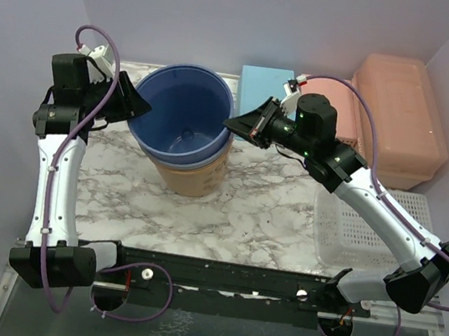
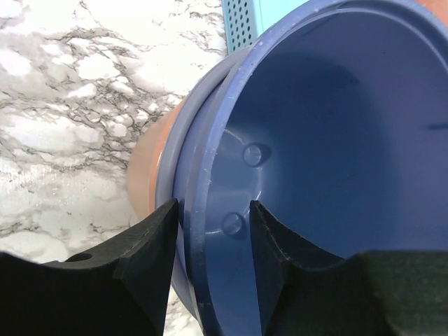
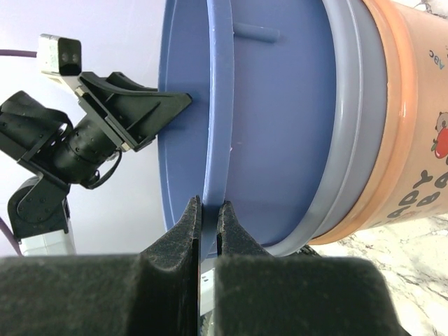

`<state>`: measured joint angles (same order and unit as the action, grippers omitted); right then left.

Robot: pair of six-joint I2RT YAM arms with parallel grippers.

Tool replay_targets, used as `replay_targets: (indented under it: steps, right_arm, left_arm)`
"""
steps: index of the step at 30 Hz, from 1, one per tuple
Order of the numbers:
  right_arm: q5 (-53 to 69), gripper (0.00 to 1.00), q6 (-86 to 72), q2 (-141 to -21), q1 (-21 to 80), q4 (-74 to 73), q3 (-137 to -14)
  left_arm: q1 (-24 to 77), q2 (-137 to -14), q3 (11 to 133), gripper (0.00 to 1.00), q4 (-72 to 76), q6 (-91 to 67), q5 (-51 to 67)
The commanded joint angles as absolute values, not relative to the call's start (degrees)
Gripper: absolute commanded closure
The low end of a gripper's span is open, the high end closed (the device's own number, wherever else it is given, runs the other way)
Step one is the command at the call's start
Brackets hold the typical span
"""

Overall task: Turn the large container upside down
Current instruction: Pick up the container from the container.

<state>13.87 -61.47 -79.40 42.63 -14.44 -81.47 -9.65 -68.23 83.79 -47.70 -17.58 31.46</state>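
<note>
A peach-orange lidded box stands upright at the back right, and neither gripper touches it. Both grippers are at the large container, a blue bucket [image 1: 182, 115] nested in an orange bucket [image 1: 194, 176] at mid-table. My left gripper [image 1: 145, 108] straddles the blue bucket's left rim [image 2: 203, 175], one finger outside and one inside, with a gap on the inner side [image 2: 213, 206]. My right gripper [image 1: 233, 124] is shut on the opposite rim [image 3: 217, 105], which is pinched between its fingertips [image 3: 208, 203]. The left gripper [image 3: 140, 105] also shows across the bucket.
A light blue box [image 1: 264, 85] stands behind the buckets, its perforated side [image 2: 241, 21] in the left wrist view. A pink container [image 1: 340, 101] sits beside the peach-orange box. A white perforated basket [image 1: 367, 232] lies under the right arm. Purple walls close in the marble table [image 1: 119, 194].
</note>
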Motion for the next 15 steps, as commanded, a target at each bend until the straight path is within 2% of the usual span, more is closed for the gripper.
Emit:
replay_targets:
  steps: [1,2,8,11,15]
  right_arm:
    - [17.27,0.99,-61.65,-77.61,42.29,-6.02,-84.99]
    - [17.31,0.99,-61.69,-77.66,42.28,-5.87,-85.03]
    - [17.86,0.99,-61.58,-78.11,42.24,-5.71,-85.25]
    - [17.88,0.97,-61.18,-78.05,42.23,-6.12,-85.25]
    - [15.69,0.83,-58.8,-78.82,42.19,-11.09,-86.83]
  left_arm:
    - [-9.4,-68.12,83.41,0.53,-48.09,-15.86,34.08]
    - [-9.4,-68.23,83.67,0.55,-48.38,-15.77,34.2]
    - [-9.4,-68.08,85.49,0.87,-48.48,-16.11,35.48]
    - [-9.39,-67.79,86.69,0.98,-48.04,-17.07,34.92]
    - [-9.38,-66.65,86.76,1.0,-44.27,-21.6,34.84]
